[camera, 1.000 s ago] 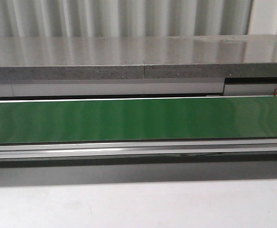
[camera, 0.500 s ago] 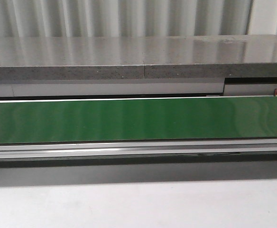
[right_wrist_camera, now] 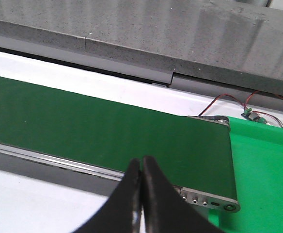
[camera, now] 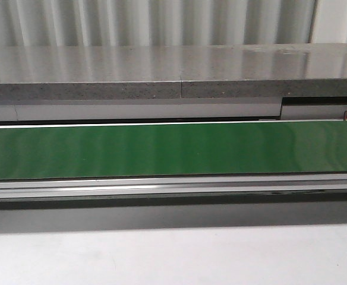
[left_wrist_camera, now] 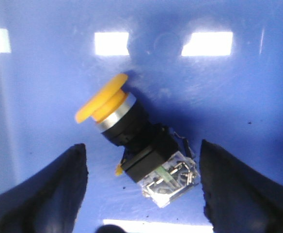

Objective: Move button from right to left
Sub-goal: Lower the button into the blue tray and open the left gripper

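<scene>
- Left wrist view showed the button (left_wrist_camera: 136, 141) lying on its side on a glossy blue surface (left_wrist_camera: 238, 97), between the two dark fingers of the left gripper (left_wrist_camera: 144, 187) and touching neither.
- Its orange-yellow cap (left_wrist_camera: 102, 99) pointed away from the jaws, with the black collar behind it and the clear contact block with metal terminals nearest the jaws.
- The left jaws stood spread wide, one finger well off each flank of the button, with open blue showing on both sides.
- Whether the button was about to be picked up or had just been let go could not be told from this moment alone.
- If a grasp was the step in hand, the button lay slanted across the gap between the jaws, so closing squarely on the black collar and body would likely hold better than on the rounded cap, which could slip or pivot.
- A small wrist turn to line the fingers with the flat sides of the body would probably help, as would a slow close, since the piece was light and might skid on the shiny floor.
- Front view showed only the green conveyor belt (camera: 173, 148) and a grey ledge (camera: 173, 71); neither arm nor the button appeared there.
- Right wrist view showed the right gripper (right_wrist_camera: 141, 194) with its jaws pressed together on nothing, above the belt's end, far from the button.
</scene>
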